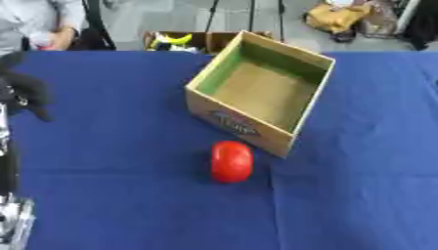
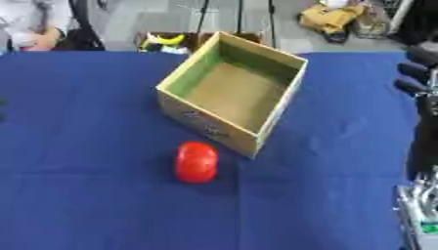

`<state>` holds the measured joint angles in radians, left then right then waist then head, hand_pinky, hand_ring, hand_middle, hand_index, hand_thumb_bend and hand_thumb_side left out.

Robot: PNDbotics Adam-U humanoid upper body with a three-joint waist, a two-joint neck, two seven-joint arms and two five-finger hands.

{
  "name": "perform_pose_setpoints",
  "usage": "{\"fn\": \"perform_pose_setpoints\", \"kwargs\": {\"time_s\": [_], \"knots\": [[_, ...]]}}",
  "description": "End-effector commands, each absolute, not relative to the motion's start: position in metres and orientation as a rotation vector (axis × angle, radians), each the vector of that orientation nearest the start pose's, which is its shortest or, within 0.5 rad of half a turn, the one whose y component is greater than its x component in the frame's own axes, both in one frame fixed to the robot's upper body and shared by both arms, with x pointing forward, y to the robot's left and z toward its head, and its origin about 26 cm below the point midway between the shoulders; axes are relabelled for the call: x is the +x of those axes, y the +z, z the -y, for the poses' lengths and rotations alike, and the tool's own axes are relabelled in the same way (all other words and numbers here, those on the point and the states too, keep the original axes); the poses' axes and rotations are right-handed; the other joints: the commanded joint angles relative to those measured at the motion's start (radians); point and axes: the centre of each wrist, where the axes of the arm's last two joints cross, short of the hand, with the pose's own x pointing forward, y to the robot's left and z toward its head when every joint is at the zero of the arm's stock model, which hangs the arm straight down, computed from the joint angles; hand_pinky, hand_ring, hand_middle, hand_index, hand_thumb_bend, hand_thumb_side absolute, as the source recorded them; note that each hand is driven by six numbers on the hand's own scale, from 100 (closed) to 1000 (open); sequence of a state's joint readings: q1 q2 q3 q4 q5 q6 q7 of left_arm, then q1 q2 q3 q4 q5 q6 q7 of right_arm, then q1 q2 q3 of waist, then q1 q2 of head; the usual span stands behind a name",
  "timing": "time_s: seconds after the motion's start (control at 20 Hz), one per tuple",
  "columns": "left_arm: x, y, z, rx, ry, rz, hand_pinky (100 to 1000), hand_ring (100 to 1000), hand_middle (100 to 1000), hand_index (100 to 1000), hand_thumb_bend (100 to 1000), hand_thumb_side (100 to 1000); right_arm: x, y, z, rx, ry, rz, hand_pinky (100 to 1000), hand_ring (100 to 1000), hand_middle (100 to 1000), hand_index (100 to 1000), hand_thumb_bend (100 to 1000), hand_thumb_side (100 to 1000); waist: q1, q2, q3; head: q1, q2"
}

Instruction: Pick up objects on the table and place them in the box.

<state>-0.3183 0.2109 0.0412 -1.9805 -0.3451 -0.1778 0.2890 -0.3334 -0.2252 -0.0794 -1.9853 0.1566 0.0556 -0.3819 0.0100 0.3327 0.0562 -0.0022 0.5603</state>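
The red object [image 1: 232, 161] lies on the blue worktop [image 1: 111, 195] just in front of the box [image 1: 256, 93], near its front corner but apart from it. It is rounded and a little taller than wide as seen from above, so its long axis runs roughly away from the robot, toward the box. The box is open-topped, turned askew, and holds nothing that shows.

The left hand [image 1: 24, 93] hangs at the left edge, well apart from the red object and farther back. Its fingers look curled downward with nothing in them. The right hand [image 2: 419, 73] shows at the right edge, also well apart and farther back; whether its fingers are open I cannot tell.

Both hands stand about equally far off, one to each side. Whichever goes will likely have to come inward and toward the robot, closing across the object's short width.
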Motion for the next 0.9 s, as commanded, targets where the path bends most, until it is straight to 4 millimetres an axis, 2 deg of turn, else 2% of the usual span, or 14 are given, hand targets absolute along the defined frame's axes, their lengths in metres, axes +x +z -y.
{"fn": "perform_pose_setpoints", "kwargs": {"time_s": [0.05, 0.25, 0.45, 0.65, 0.9], "knots": [[0.303, 0.205, -0.253, 0.618, -0.146, 2.538, 296, 448, 479, 807, 223, 1000, 0.303, 0.21, 0.263, -0.549, -0.128, 2.32, 764, 796, 771, 782, 100, 1000, 0.001, -0.015, 0.0, -0.002, -0.011], [0.305, 0.222, -0.258, 0.695, -0.303, 2.536, 291, 451, 500, 840, 264, 1000, 0.303, 0.209, 0.264, -0.552, -0.126, 2.313, 764, 796, 771, 782, 100, 1000, 0.005, -0.022, 0.001, -0.009, -0.011], [0.308, 0.252, -0.256, 0.818, -0.571, 2.468, 279, 456, 529, 872, 227, 1000, 0.302, 0.208, 0.264, -0.551, -0.121, 2.307, 764, 796, 771, 782, 100, 1000, 0.01, -0.029, 0.0, -0.013, -0.009], [0.308, 0.279, -0.248, 0.926, -0.87, 2.332, 288, 476, 585, 900, 203, 1000, 0.302, 0.206, 0.264, -0.551, -0.114, 2.301, 764, 796, 771, 782, 100, 1000, 0.015, -0.034, -0.003, -0.01, -0.005], [0.306, 0.305, -0.233, 1.008, -1.166, 2.215, 325, 516, 652, 916, 188, 1000, 0.301, 0.205, 0.265, -0.553, -0.107, 2.295, 765, 796, 771, 782, 100, 1000, 0.022, -0.038, -0.006, -0.009, -0.001]]}}
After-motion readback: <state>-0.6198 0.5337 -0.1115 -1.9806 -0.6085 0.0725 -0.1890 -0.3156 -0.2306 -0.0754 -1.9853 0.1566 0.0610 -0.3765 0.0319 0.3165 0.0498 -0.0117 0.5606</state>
